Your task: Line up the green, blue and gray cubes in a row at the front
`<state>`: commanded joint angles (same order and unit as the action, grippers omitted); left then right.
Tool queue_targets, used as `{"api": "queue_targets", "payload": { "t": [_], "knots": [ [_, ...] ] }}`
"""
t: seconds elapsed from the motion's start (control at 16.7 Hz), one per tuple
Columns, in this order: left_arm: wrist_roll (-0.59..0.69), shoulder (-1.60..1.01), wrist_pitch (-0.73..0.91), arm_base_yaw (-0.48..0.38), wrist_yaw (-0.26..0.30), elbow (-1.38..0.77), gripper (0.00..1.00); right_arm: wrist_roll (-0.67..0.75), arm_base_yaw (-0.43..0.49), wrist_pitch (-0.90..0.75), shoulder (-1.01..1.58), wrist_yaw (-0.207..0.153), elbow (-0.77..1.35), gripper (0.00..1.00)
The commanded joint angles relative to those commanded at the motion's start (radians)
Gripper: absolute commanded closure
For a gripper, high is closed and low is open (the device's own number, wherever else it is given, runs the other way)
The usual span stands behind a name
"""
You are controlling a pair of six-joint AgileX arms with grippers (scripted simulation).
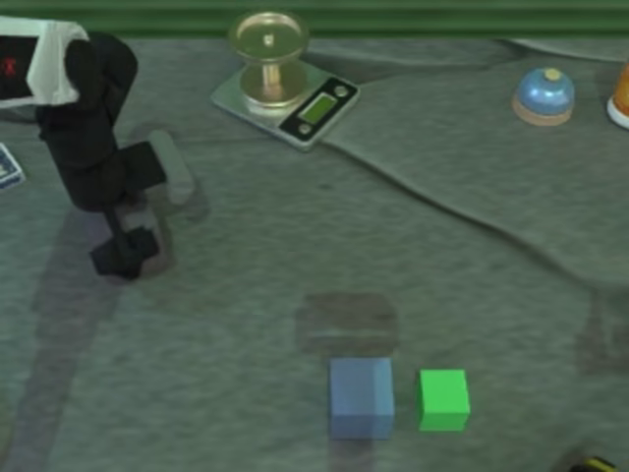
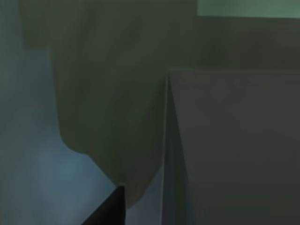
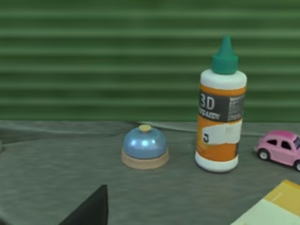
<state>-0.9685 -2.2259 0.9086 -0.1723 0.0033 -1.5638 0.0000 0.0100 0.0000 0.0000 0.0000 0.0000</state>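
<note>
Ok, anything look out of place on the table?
Only the row: blue cube and green cube sit side by side at the front, but what looks like the gray cube is at my left gripper, out of line. Left arm hangs far left.

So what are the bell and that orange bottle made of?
The bell looks like polished blue metal, going by the bright glints on its dome, on a tan base, perhaps wood. The bottle looks like smooth plastic with a paper-like label; it's rendered, so that's a guess.
</note>
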Motion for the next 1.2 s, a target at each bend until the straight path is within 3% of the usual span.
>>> {"api": "queue_targets", "payload": {
  "t": [0.54, 1.2],
  "knots": [
    [0.000, 0.000, 0.000, 0.000, 0.000, 0.000, 0.98, 0.000, 0.000, 0.000, 0.000, 0.000, 0.000, 0.00],
    [0.000, 0.013, 0.023, 0.002, 0.002, -0.014, 1.00, 0.000, 0.000, 0.000, 0.000, 0.000, 0.000, 0.00]
  ]
}}
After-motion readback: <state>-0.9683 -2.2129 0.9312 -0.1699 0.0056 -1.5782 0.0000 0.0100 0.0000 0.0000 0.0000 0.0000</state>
